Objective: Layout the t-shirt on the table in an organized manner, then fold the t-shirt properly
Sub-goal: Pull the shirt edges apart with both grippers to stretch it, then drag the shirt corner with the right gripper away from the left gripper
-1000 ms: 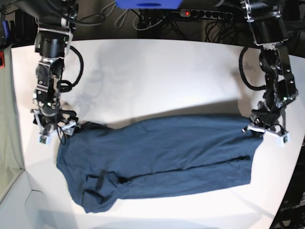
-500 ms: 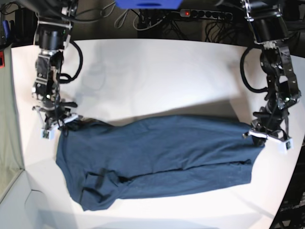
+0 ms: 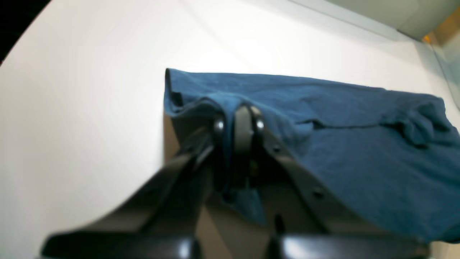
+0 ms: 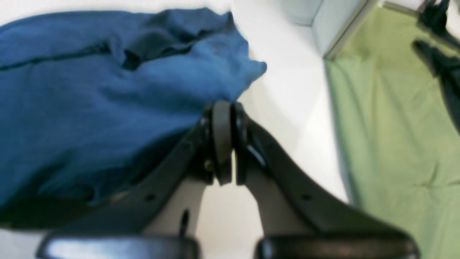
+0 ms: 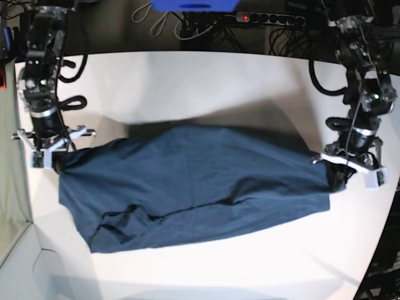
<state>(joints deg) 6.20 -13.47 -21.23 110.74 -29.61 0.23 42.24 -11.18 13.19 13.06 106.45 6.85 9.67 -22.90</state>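
Table [image 5: 187,81], white, carries the t-shirt [image 5: 194,181] across its middle, stretched sideways between two arms, far edge lifted, near part with sleeve folds lying crumpled. Judged step: spreading. Do it well by keeping even tension at both corners and lowering together so the cloth lands flat.

Left claw [image 3: 237,126] at the scene's right, pointing down, clenched on a t-shirt corner. Right claw [image 4: 222,144] at the scene's left, clenched; cloth runs into it, grip looks likely.
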